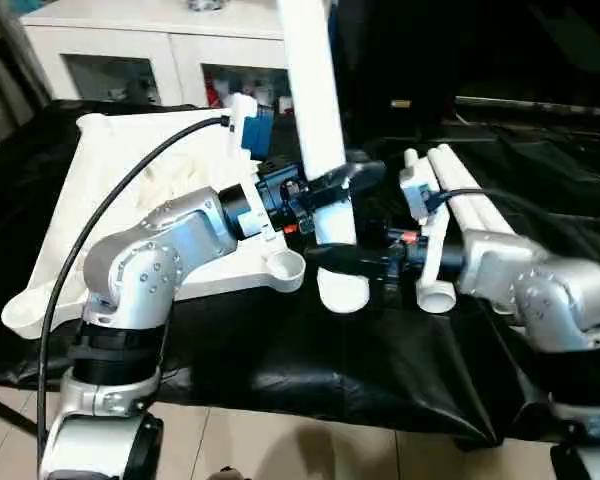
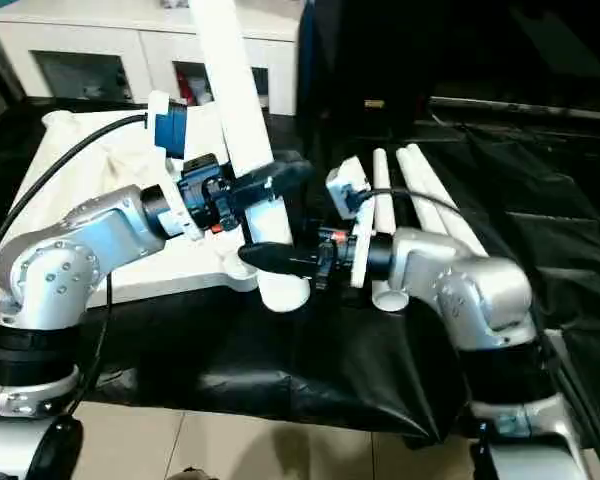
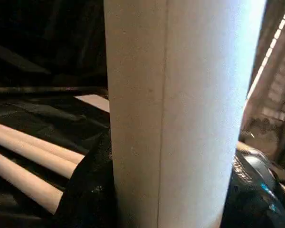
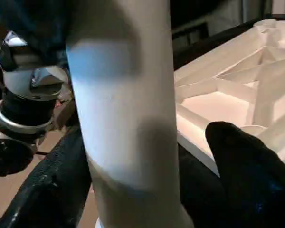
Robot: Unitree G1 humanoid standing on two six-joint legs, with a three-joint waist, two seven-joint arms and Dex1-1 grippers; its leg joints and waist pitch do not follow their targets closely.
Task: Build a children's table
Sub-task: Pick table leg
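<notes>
Black cloth covers the table (image 1: 280, 370), above which an upright white leg (image 1: 315, 110) is pinched by the left gripper (image 1: 315, 195), while the right gripper (image 1: 345, 262) lies lower with jaws spread around it. Beside the tabletop (image 1: 120, 200) and its corner socket (image 1: 285, 267), the leg is judged stiff, light and slippery, best held near its lower end.

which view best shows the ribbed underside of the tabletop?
The right wrist view: the tabletop lies close, its ribs and panels plainly readable beside the upright leg. The two eye views show the whole tabletop from farther off, partly behind the left arm, with the ribs washed out. The left wrist view gives the leg close up.
</notes>
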